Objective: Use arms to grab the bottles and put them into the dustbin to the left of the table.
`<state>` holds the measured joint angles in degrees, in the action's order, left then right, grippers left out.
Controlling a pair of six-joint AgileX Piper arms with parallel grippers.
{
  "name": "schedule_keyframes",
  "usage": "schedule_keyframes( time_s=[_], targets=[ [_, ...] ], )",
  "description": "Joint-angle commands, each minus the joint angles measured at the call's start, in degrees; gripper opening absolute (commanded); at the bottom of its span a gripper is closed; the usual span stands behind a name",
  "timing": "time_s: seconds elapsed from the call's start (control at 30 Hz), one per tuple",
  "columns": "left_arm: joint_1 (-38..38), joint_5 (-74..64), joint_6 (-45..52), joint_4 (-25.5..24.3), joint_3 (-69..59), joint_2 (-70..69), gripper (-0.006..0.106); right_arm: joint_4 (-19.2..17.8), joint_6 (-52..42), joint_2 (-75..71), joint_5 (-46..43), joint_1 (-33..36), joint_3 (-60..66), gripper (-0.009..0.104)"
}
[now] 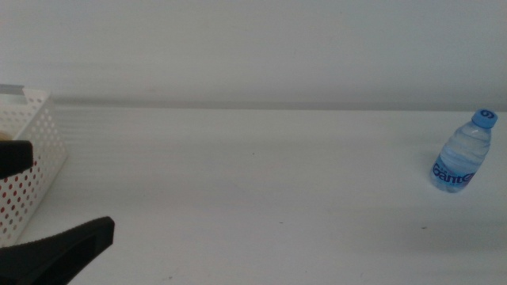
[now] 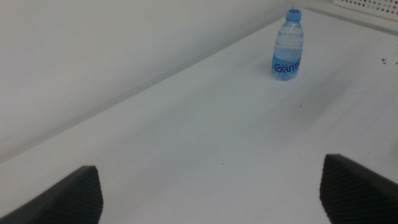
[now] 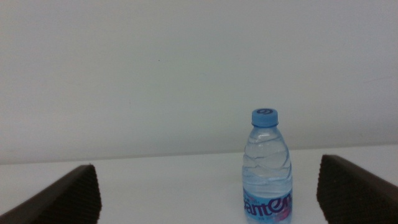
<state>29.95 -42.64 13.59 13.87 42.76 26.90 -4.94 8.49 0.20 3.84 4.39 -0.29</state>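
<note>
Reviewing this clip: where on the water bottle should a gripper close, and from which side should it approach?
The water bottle stands upright at the table's right end, apart from everything. Probably best is a level approach by the right gripper, whose open jaws already frame it, closing across the round body near the blue label, below the narrower cap. The left gripper is open, far off by the dustbin.

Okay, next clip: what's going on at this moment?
Nothing is held right now. A small water bottle with a blue cap stands upright on the white table, toward its right side. The right tool is open, level with the bottle and facing it. The left tool, also open, is at the left by the white perforated dustbin, which shows something red through its holes.
</note>
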Motion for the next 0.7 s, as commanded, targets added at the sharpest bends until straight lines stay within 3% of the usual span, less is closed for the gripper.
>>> schedule_keyframes(
  time_s=[0.0, 0.23, 0.67],
  targets=[
    [0.4, 1.2, -0.2, 0.1, -0.2, -0.3, 0.094, -1.8, -1.0, -2.2, -1.5, -0.4, 2.4, 0.093],
    [0.4, 1.2, -0.2, 0.1, -0.2, -0.3, 0.094, -3.8, -0.8, -0.7, -1.6, -0.4, 2.3, 0.093],
    [0.4, 1.2, -0.2, 0.1, -0.2, -0.3, 0.094, -3.8, -2.7, 23.5, -11.2, -0.4, 0.4, 0.093]
  ],
)
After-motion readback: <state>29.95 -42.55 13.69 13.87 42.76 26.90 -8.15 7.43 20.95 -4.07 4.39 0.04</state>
